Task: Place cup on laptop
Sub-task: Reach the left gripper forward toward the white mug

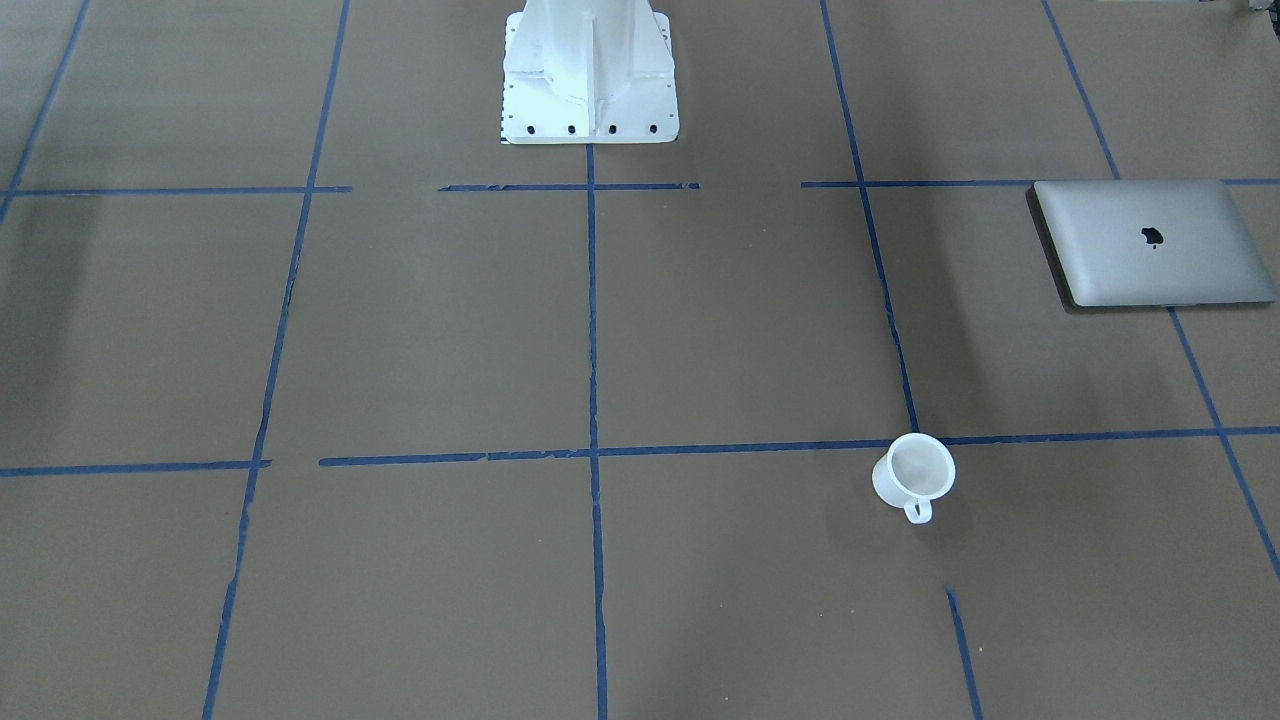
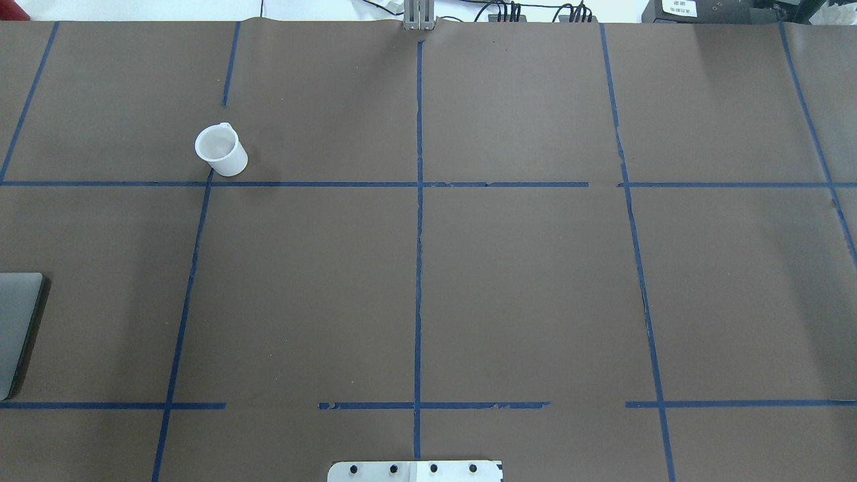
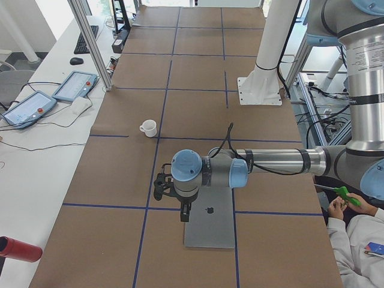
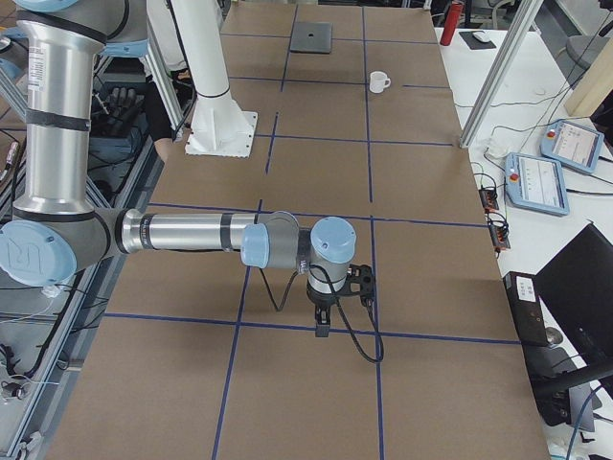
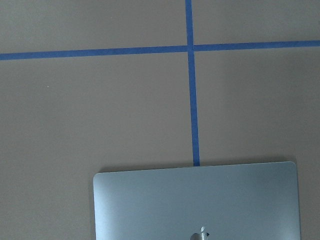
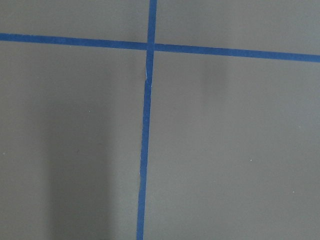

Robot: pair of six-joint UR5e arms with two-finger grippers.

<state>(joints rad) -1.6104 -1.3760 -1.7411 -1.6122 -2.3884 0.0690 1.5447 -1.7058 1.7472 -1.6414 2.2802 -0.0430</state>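
The cup [image 1: 912, 472] stands upright on the brown table, handle toward the operators' side; it also shows in the overhead view [image 2: 219, 150] and the side views [image 3: 148, 127] [image 4: 379, 81]. The laptop [image 1: 1150, 240] lies shut and flat, well apart from the cup, cut by the overhead view's left edge [image 2: 17, 328]. My left gripper [image 3: 163, 187] hovers over the laptop's [image 3: 210, 222] far end; its wrist view shows the lid [image 5: 200, 200]. My right gripper [image 4: 360, 280] hovers over bare table, far from both. I cannot tell whether either is open or shut.
The white robot base [image 1: 590, 75] stands at the table's robot-side edge. Blue tape lines [image 2: 418, 221] grid the table. Teach pendants [image 3: 72, 87] and cables lie on the white bench beside the table. A person [image 3: 360, 234] sits by the robot.
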